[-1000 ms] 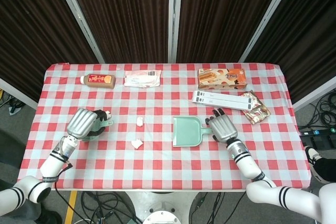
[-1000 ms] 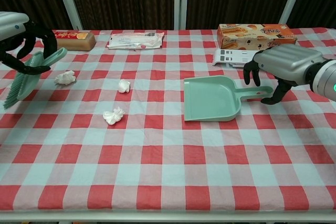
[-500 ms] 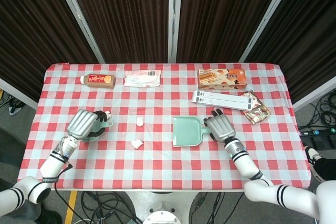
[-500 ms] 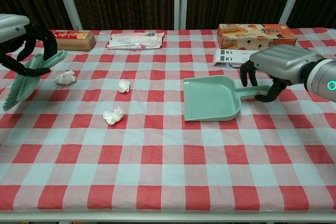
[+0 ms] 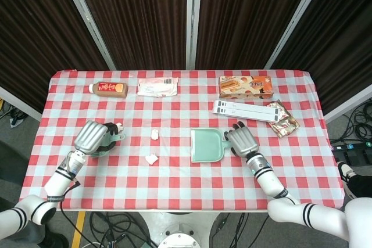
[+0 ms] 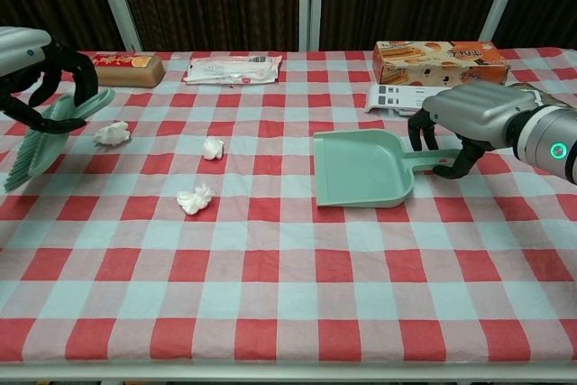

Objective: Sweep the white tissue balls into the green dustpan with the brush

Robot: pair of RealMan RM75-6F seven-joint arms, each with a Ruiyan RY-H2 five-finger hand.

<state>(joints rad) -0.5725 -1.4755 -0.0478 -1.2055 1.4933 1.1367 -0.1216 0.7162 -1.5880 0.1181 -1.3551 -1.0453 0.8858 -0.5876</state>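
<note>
Three white tissue balls lie on the checked table (image 6: 288, 313): one (image 6: 111, 133) next to the brush, one (image 6: 212, 147) further in, one (image 6: 194, 198) nearer the front. The head view shows three tissue balls (image 5: 154, 134) (image 5: 152, 158). My left hand (image 6: 36, 69) (image 5: 93, 137) grips the green brush (image 6: 41, 137) at the far left, bristles pointing down and left. The green dustpan (image 6: 361, 169) (image 5: 206, 145) lies flat, mouth toward the tissue balls. My right hand (image 6: 473, 114) (image 5: 243, 140) curls its fingers around the dustpan's handle (image 6: 433, 159).
Along the back edge stand a brown bottle (image 6: 126, 68), a white packet (image 6: 233, 69) and an orange box (image 6: 442, 59). A white flat pack (image 6: 397, 95) lies just behind the right hand, with a snack packet (image 5: 283, 119) beside it.
My right hand has moved left onto the dustpan's handle and closed its fingers around it; the dustpan slid slightly left. The left hand and brush have barely moved.
</note>
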